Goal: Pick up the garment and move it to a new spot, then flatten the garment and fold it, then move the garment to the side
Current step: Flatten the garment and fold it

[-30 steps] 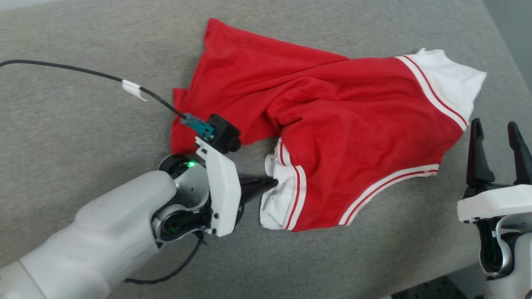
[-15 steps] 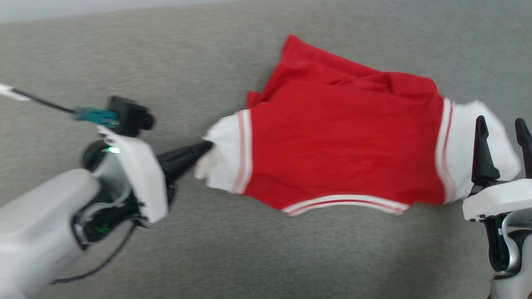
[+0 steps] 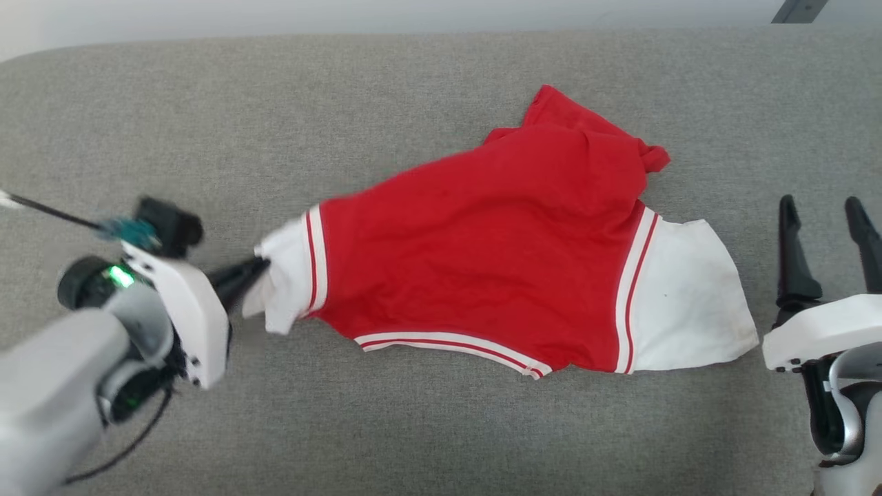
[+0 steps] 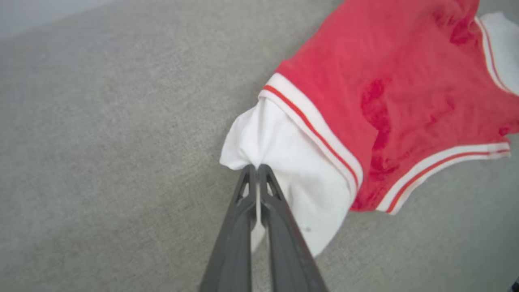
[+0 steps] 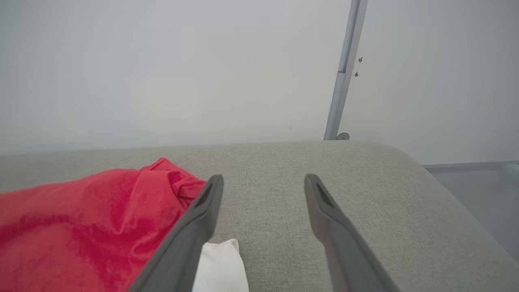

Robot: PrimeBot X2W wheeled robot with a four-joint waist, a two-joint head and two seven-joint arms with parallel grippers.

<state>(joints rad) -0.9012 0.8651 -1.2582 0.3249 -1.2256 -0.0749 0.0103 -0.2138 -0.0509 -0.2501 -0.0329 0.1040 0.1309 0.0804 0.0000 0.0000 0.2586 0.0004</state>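
The garment [image 3: 482, 255] is a red T-shirt with white sleeves and red-striped trim, stretched across the grey surface. My left gripper [image 3: 260, 265] is shut on the edge of its left white sleeve [image 3: 286, 279]; the left wrist view shows both fingers pinching that white cloth [image 4: 284, 158] at the left gripper's tips [image 4: 254, 167]. The other white sleeve [image 3: 689, 303] lies flat at the right. My right gripper [image 3: 820, 207] stands open just right of it, touching nothing. In the right wrist view the right gripper [image 5: 263, 180] spreads its fingers over bare fabric, with the garment [image 5: 93, 219] to their left.
A grey padded surface [image 3: 207, 138] carries everything; its far edge meets a pale wall [image 5: 162, 69]. A black cable [image 3: 41, 210] trails from my left wrist. The surface's right end rounds off toward the floor [image 5: 478, 178], beside a metal post [image 5: 344, 69].
My left gripper has pulled the sleeve leftward, and the bunched garment has stretched out lengthwise. The head camera has shifted too. The right gripper stays open.
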